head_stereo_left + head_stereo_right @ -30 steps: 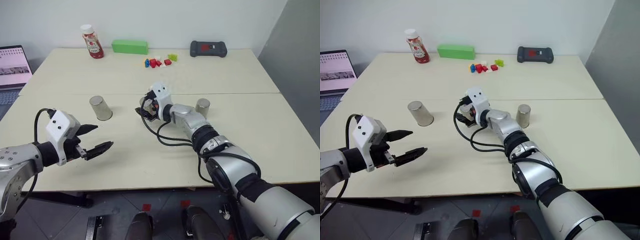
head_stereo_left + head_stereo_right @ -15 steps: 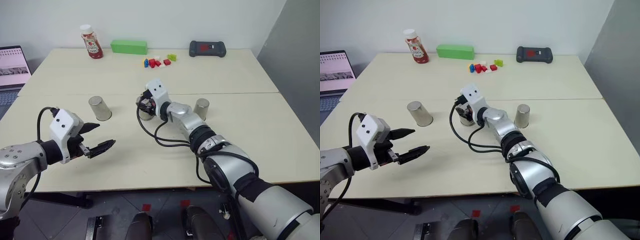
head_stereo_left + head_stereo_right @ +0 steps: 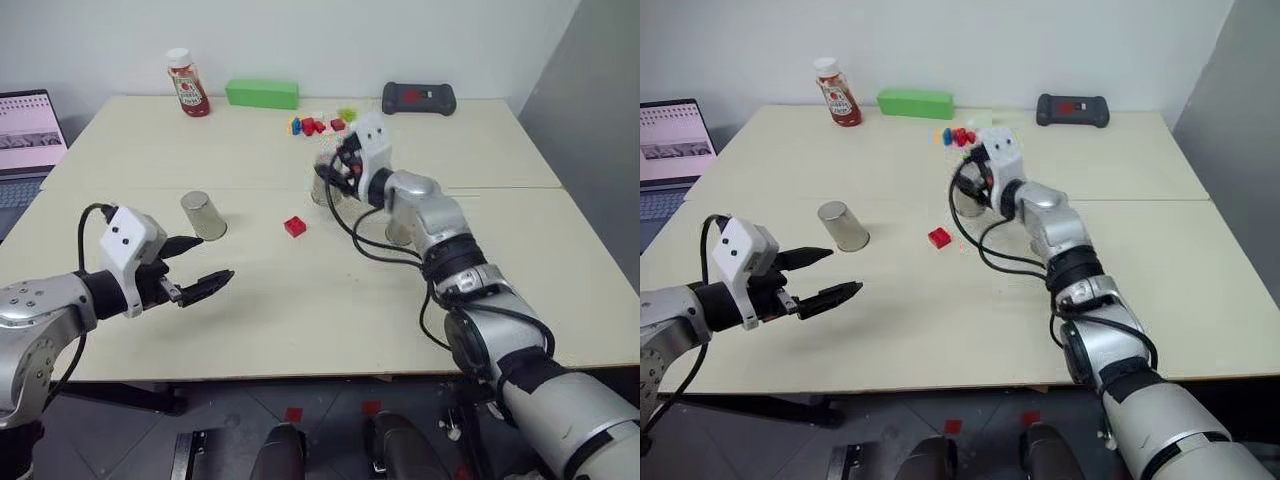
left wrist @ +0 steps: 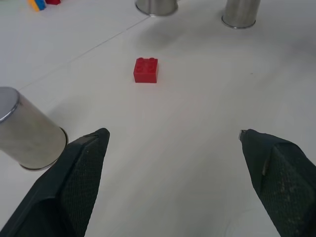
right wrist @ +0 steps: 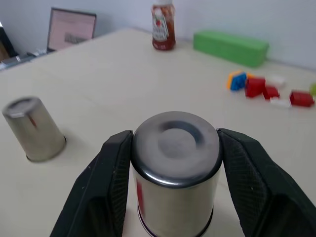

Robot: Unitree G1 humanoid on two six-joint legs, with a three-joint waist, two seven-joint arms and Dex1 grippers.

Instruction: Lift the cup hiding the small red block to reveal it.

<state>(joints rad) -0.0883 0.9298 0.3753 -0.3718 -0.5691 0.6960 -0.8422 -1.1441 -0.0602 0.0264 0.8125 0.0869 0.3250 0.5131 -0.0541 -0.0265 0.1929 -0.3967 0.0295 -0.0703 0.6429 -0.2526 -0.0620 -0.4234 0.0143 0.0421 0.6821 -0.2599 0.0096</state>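
Observation:
The cup [image 3: 325, 186], a plain silver one, hangs upside down above the table's middle with my right gripper [image 3: 336, 172] shut around its sides. The right wrist view has that cup [image 5: 175, 173] between both black fingers [image 5: 116, 173]. The small red block [image 3: 294, 226] lies bare on the table, to the left of the lifted cup and nearer to me; the left wrist view has it as a studded brick [image 4: 146, 70]. My left gripper [image 3: 207, 262] hovers open and empty over the near left of the table, pointing toward the block.
A second silver cup [image 3: 203, 215] stands upside down at the left, a third [image 3: 400, 232] behind my right forearm. At the far edge are a ketchup bottle [image 3: 186, 83], a green box [image 3: 262, 94], loose coloured bricks [image 3: 315, 124] and a black device [image 3: 418, 97]. A laptop [image 3: 30, 130] sits far left.
My right gripper closed on the middle cup, then raised it and carried it right and farther away, uncovering the red block. The left arm stayed put.

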